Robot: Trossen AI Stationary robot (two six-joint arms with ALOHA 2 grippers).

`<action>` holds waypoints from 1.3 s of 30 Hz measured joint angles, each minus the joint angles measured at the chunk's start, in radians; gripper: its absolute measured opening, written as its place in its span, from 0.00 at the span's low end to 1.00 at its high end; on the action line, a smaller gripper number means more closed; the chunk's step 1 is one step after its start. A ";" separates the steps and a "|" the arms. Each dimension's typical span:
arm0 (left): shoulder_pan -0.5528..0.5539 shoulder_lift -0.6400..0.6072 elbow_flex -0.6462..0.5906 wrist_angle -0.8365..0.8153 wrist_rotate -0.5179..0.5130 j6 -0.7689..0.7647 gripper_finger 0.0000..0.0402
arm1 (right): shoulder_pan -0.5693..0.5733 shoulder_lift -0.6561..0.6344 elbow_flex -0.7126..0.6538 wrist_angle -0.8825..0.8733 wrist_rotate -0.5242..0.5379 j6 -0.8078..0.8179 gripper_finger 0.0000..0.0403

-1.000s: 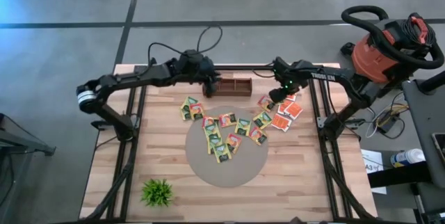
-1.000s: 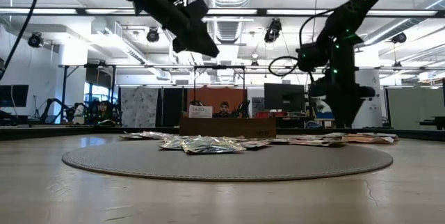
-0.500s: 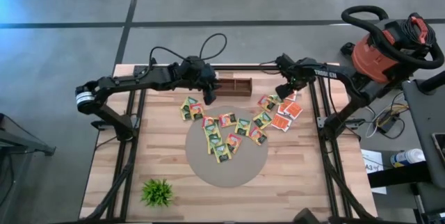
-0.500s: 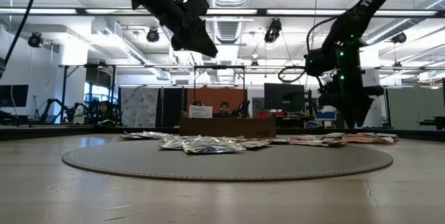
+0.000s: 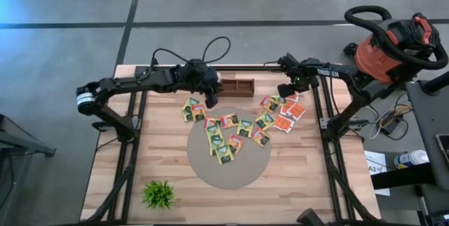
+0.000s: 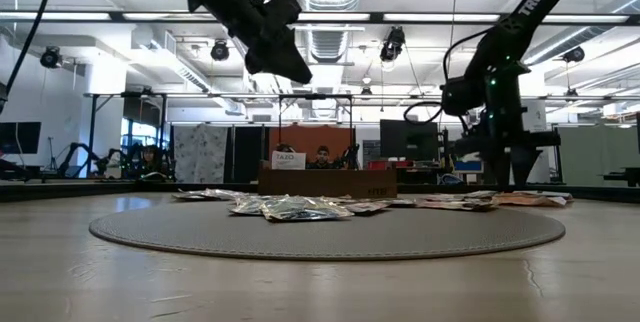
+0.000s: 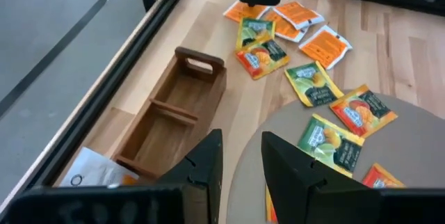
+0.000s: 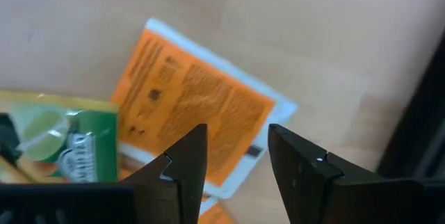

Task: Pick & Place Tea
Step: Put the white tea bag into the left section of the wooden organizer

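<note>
High view: tea sachets [image 5: 231, 131] lie scattered over the round mat [image 5: 231, 173] and the wood beside it, while the wooden tray [image 5: 235, 86] looks mostly empty, so sorting appears barely begun. Low view: the left gripper [image 6: 285, 62] hangs high above the pile. Left wrist view: its open, empty fingers [image 7: 201, 165] frame bare wood and the mat's edge beside the tray. Right wrist view: the right gripper [image 8: 233, 158] hovers parted over an orange sachet [image 8: 191, 106], nothing held.
</note>
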 joint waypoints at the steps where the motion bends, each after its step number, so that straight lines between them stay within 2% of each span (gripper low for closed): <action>1: -0.003 0.000 0.000 -0.003 -0.008 0.000 0.24 | 0.007 0.000 -0.005 0.005 0.000 0.004 0.37; 10: -0.013 -0.034 0.000 -0.088 -0.053 -0.006 0.24 | 0.044 0.000 -0.037 0.062 -0.003 0.131 0.37; 16: -0.019 -0.085 0.000 -0.133 -0.091 -0.008 0.24 | 0.067 0.035 -0.019 0.082 -0.054 0.189 0.35; 24: -0.024 -0.135 0.000 -0.180 -0.105 -0.024 0.24 | 0.137 0.056 0.031 0.072 -0.106 0.163 0.34; 29: -0.027 -0.149 0.000 -0.183 -0.104 -0.025 0.24 | 0.156 0.055 0.065 0.067 -0.192 0.155 0.34; 34: -0.028 -0.157 0.000 -0.196 -0.104 -0.026 0.24 | 0.183 0.038 0.108 0.065 -0.049 0.147 0.33; 39: -0.028 -0.159 0.000 -0.208 -0.104 -0.026 0.24 | 0.180 0.058 0.113 0.087 -0.007 0.068 0.35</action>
